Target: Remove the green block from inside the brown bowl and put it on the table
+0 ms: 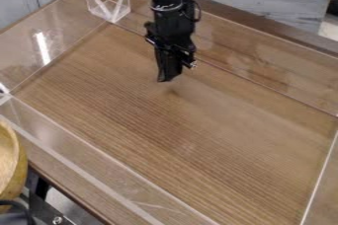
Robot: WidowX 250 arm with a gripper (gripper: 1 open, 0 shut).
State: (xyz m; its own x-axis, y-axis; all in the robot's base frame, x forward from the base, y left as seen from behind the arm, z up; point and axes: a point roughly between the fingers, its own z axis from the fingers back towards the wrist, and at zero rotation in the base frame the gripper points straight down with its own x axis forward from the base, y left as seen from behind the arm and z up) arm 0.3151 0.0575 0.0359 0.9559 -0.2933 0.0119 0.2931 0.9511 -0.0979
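Note:
The black gripper (pixel 166 76) hangs from the arm in the upper middle of the camera view, pointing straight down. Its fingertips are pressed together just above or on the wood-grain table (pixel 199 135), and nothing shows between them. No green block shows anywhere, and no brown bowl stands on the tabletop.
Low clear acrylic walls (pixel 46 37) border the tabletop on all sides. A clear acrylic bracket (pixel 106 7) stands at the far left corner. A pale tan curved rim (pixel 8 160) pokes in at the lower left edge, outside the wall.

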